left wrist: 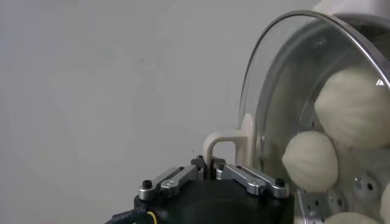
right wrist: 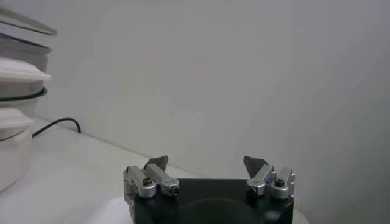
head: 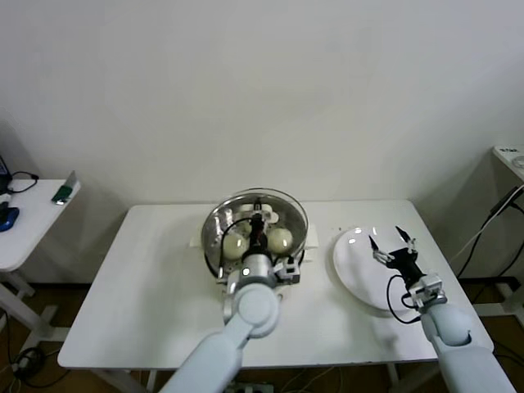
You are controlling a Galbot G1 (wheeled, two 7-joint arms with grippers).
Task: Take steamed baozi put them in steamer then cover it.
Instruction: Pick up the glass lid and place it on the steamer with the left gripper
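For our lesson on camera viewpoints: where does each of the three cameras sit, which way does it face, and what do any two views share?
Head view: high on the robot, looking down at the table; both arms show.
Left wrist view: behind the left claw, shut on the cover handle, facing the steamer and baozi.
Right wrist view: behind the open right claw above the plate, facing the wall.
Shared: head and left wrist views both show cover, steamer, baozi.

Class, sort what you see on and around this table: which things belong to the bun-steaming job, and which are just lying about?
Part of the job:
- steamed baozi, inside the steamer
- cover, its handle gripped by the left pincer

Just lying about:
- white plate, nothing on it, under the open right pincer
- side table on the robot's left
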